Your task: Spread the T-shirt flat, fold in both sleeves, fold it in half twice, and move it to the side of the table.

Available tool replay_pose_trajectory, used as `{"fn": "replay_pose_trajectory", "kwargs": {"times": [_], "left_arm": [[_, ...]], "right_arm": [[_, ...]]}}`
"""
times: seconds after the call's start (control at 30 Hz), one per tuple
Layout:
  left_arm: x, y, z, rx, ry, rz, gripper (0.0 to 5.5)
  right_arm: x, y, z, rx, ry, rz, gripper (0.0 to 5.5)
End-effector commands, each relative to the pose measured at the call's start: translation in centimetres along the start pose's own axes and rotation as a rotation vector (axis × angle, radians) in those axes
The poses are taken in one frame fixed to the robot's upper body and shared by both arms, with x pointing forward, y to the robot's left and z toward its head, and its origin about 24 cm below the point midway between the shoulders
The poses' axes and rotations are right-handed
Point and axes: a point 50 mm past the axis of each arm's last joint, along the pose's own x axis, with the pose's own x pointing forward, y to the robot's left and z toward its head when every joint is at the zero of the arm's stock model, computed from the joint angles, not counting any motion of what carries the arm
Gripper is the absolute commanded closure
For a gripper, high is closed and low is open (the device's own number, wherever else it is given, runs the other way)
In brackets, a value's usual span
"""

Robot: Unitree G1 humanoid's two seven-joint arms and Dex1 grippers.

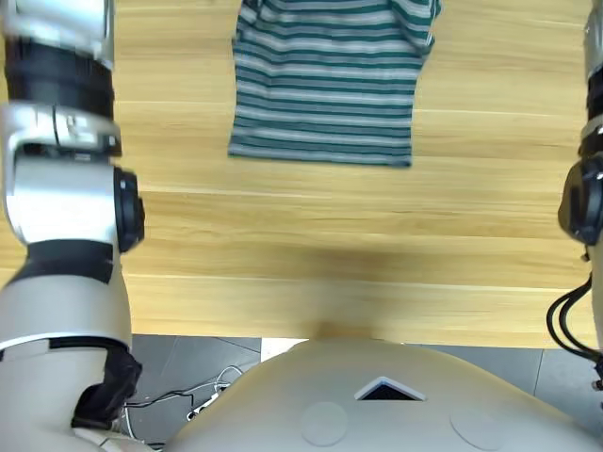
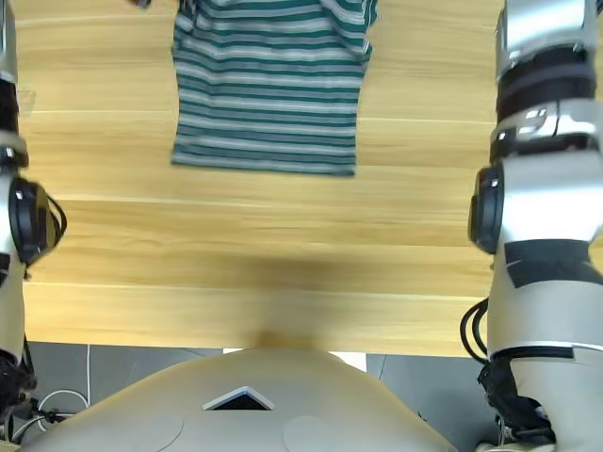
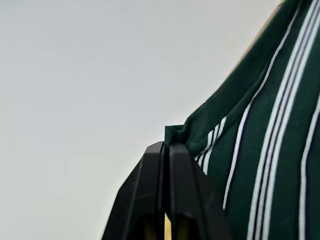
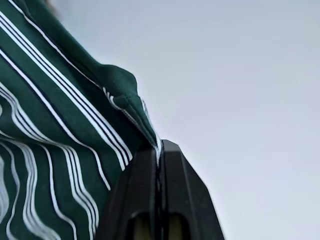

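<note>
T-shirt (image 1: 325,85) fabric pinched in left gripper (image 3: 165,146), another fold pinched in right gripper (image 4: 159,146)

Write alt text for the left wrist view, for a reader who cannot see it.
The left end effector, its two black fingers pressed together, pinches a bunched edge of the dark green T-shirt with thin white stripes. Behind them is a plain pale background.

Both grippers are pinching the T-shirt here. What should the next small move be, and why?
Likely lower both arms together to lay the T-shirt flat on the table. The left gripper and right gripper are each shut on a bunched edge of cloth, so it seems held up rather than spread.
</note>
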Motion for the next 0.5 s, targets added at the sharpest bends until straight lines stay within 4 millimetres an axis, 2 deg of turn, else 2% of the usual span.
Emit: {"fn": "replay_pose_trajectory", "kwargs": {"times": [0.03,0.1,0.23,0.37,0.5], "left_arm": [[0.7,5.9,5.3,0.127,-0.095,0.211,5.5],[0.5,6.2,5.2,0.149,-0.123,0.223,5.5],[-0.1,3.3,2.1,0.194,-0.118,0.089,5.5],[-2.5,-1.0,-1.4,0.249,-0.117,-0.119,5.5],[-7.1,-6.5,-4.1,0.243,-0.094,-0.35,5.5]], "right_arm": [[0.9,-4.3,3.8,-0.079,-0.086,-0.159,5.46],[0.7,-4.3,3.7,-0.089,-0.099,-0.158,5.46],[0.7,-2.2,2.6,-0.093,-0.112,-0.071,5.46],[0.1,3.3,0.4,-0.101,-0.138,0.16,5.46],[-3.1,9.6,-1.9,-0.057,-0.182,0.434,5.46]]}}
